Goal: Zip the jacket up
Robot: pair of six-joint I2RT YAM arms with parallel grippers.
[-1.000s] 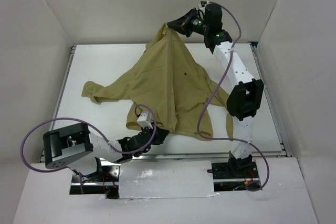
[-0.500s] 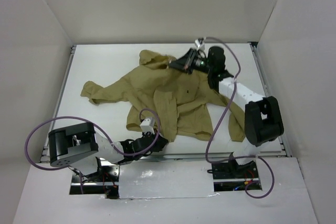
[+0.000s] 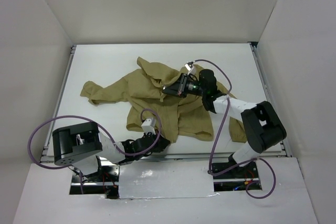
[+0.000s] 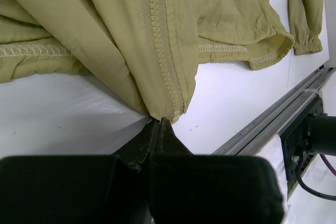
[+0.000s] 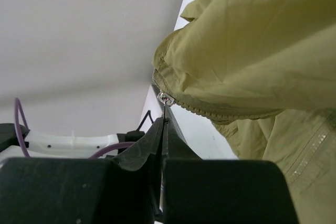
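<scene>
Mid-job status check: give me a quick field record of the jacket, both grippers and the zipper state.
jacket: crumpled on the table, one sleeve spread out
left gripper: fingers shut on the bottom hem at the zipper's end
right gripper: fingers shut on the zipper pull
zipper teeth: meshed near the hem
fully zipped: cannot tell

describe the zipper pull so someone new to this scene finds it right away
Start at the olive-tan jacket crumpled on the white table. Follow the right hand to its fingertips at the jacket's raised edge. The zipper pull is the small silver piece pinched there, the only shiny bit against dull cloth.
</scene>
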